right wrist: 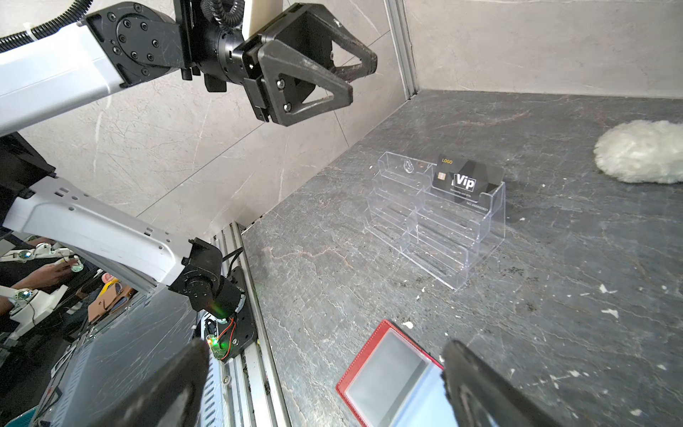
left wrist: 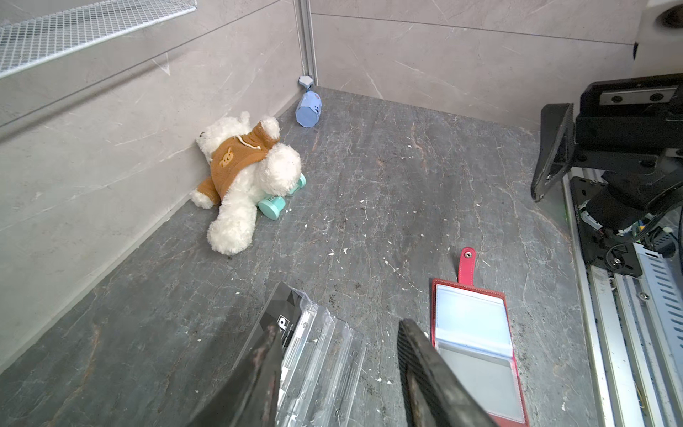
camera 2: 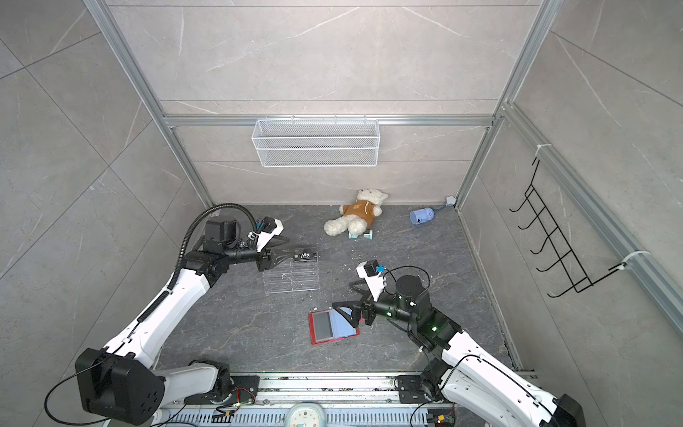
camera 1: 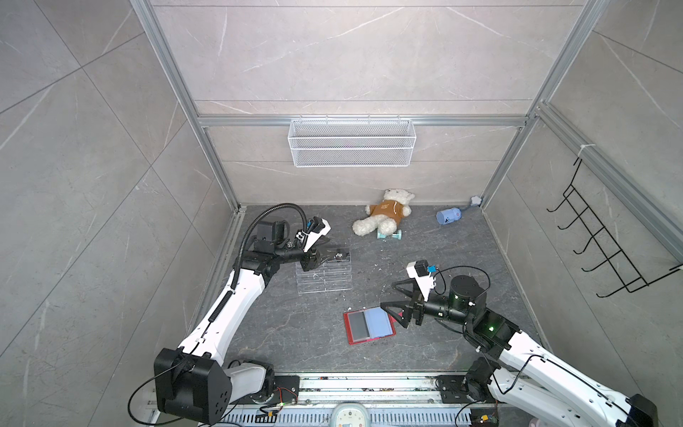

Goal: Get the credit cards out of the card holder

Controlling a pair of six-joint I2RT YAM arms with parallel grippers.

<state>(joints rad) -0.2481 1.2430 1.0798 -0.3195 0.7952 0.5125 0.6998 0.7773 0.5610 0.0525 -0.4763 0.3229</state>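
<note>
- Aluminium base rail point(camera 1: 369, 384) lies nearest the camera head, on the near side of the clear acrylic tiered rack point(camera 1: 323, 277) and well apart from it.
- Flat red leather-like card holder point(camera 1: 379, 323) lies open on the dark stone tabletop point(camera 1: 303, 332), between rail and rack, offset from the rack toward the right arm. Its red snap tab point(left wrist: 466, 264) is spread flat.
- One clear sleeve of the holder shows grey and its neighbour pale blue. Whether the grey is a card cannot be confirmed.
- Black plastic card point(right wrist: 465, 181) with white "Vip" lettering stands upright in the rack's top tier.
- Left gripper point(right wrist: 360, 79) hovers above the rack's top tier, jaws moderately apart, nothing between them.
- Right gripper point(camera 1: 388, 295) hangs over the holder's edge, on the rack's near side, jaws spread wide and empty.
- White plush bear point(camera 1: 384, 216) in a brown hoodie lies beyond the rack, against the back wall.
</note>
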